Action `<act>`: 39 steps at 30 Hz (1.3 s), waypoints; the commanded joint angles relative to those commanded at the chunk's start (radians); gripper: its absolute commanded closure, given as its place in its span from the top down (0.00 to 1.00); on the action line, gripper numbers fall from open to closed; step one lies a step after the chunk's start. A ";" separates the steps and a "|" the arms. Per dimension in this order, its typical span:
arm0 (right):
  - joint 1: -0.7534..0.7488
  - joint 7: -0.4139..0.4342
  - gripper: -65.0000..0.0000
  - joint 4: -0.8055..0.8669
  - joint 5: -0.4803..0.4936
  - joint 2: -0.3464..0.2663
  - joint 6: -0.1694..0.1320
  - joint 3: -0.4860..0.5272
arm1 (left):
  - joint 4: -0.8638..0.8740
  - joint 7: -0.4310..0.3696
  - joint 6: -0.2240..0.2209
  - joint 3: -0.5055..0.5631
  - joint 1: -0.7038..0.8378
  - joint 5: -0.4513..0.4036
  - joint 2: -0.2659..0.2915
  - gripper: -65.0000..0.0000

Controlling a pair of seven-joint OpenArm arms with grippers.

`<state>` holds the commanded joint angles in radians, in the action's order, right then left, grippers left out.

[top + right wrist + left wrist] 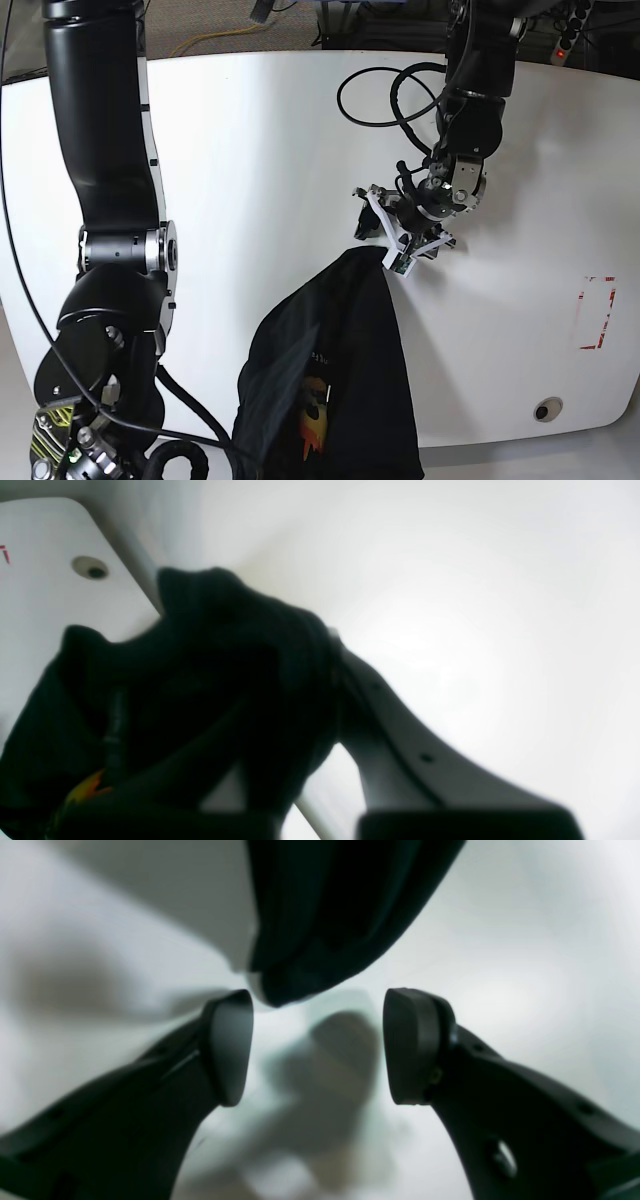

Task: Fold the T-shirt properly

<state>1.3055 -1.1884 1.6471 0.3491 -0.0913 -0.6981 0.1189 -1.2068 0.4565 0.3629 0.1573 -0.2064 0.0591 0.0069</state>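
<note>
Facing the cloth, left wrist view: T-shirt (320, 940), black, one narrow folded end visible, just beyond the fingers.
Left gripper (320, 1047): fingers spread apart, nothing between them; cloth released or not taken.
Work surface, same view: white table (525, 990), with soft shadows.
Cloth, right wrist view: bunched and raised in loose folds, much of it dark and blurred; an orange patch (90, 787) shows low down.
Right gripper (337, 690): appears to be grasping the T-shirt, fabric pinched at the fingertips; the far finger is largely covered.
Cloth, base view: near side of the table, gathered into a long, uneven heap running to the lower picture edge; its far tip lies beside the left gripper.
Right arm (110, 330): at the near left; its fingertips cannot be made out here.
Work done: gathering or lifting at most, by judgement; no neat fold shows.
Work left: nearly all, probably spreading flat, turning in sleeves and sides, doubling the body, squaring the edges.
</note>
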 joint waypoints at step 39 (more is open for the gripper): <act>-0.025 0.089 0.00 -0.120 -0.292 -0.066 0.000 -0.089 | -0.773 0.434 0.000 -0.319 0.058 0.005 -0.244 0.00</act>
<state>1.2804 -1.0994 1.5275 0.0575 -0.1573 -0.6981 0.0299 -1.9801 0.8907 0.3629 -0.1619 -0.1481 0.0637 -0.2371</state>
